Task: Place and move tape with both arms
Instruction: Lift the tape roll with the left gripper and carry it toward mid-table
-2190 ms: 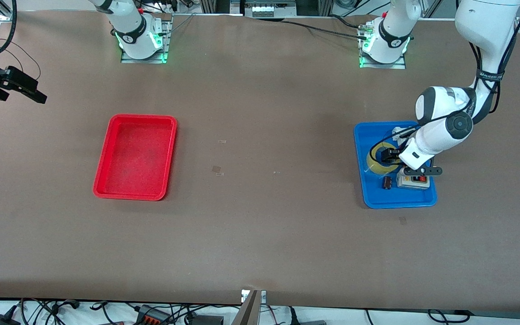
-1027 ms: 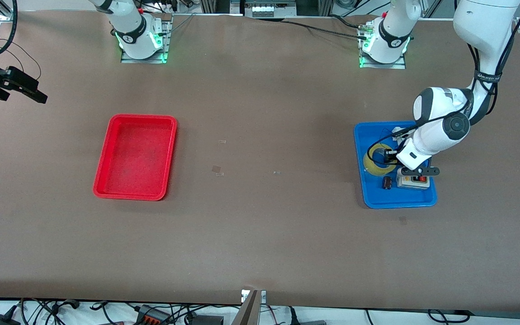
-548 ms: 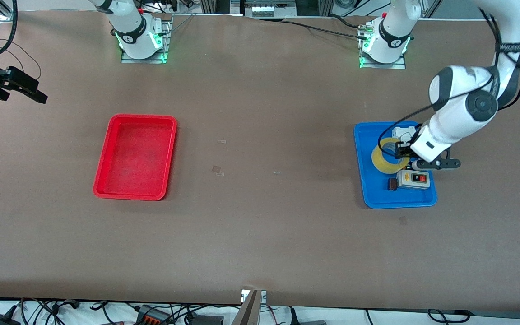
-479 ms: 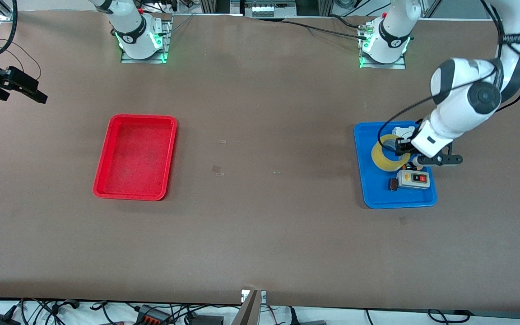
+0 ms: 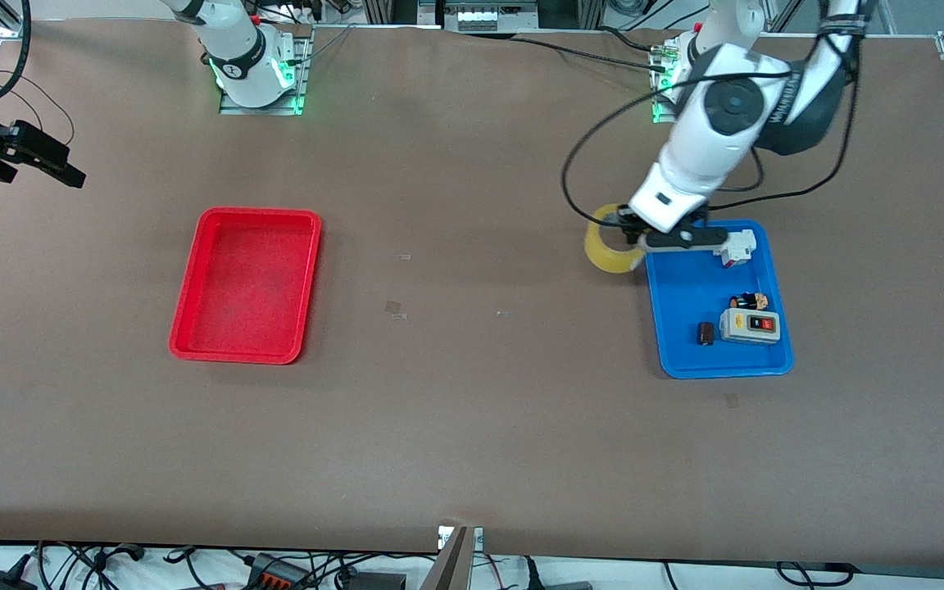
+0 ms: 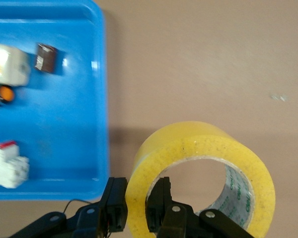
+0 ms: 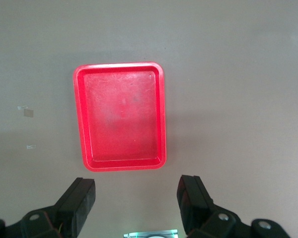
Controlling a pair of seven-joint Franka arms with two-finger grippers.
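Note:
The tape is a yellowish ring held up in the air. My left gripper is shut on its wall, over the bare table just beside the blue tray, toward the right arm's end. In the left wrist view one finger presses the outside of the tape and the other sits inside the core, with the left gripper clamped on the wall. My right gripper waits high up at the right arm's end of the table. In the right wrist view the right gripper is open and empty.
The blue tray holds a grey switch box, a small black cylinder and a white block. A red tray lies empty toward the right arm's end and also shows in the right wrist view.
My left gripper has lifted the tape out of the blue tray and carried it over the tray's edge toward the table's middle. The right arm has not moved.

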